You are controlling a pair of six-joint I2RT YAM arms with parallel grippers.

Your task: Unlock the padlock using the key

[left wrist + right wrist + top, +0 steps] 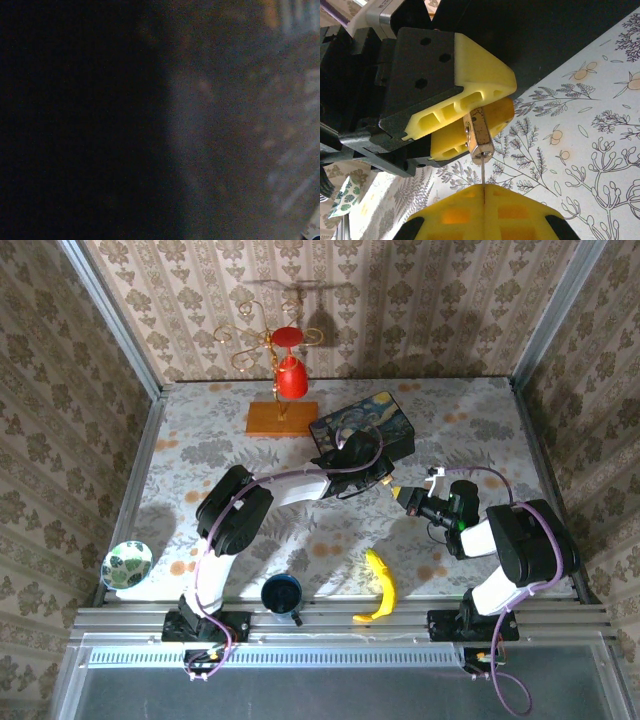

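A tiny brass padlock (479,136) hangs keyhole-down between the yellow fingers (470,75) of my left gripper (384,480), which is shut on it at the table's middle, in front of the blue painted-print box (362,425). A thin silvery key (483,172) runs straight up into the keyhole. My right gripper (484,189) is shut on the key's lower part, and the key's head is hidden between its yellow pads. In the top view my right gripper (405,495) sits tip to tip with the left one. The shackle is hidden. The left wrist view is dark and blurred.
A wire stand with a red cup (291,375) on a wooden base (283,418) stands at the back. A banana (380,585) and a dark blue cup (281,592) lie near the front edge. A patterned bowl (127,563) sits at the front left.
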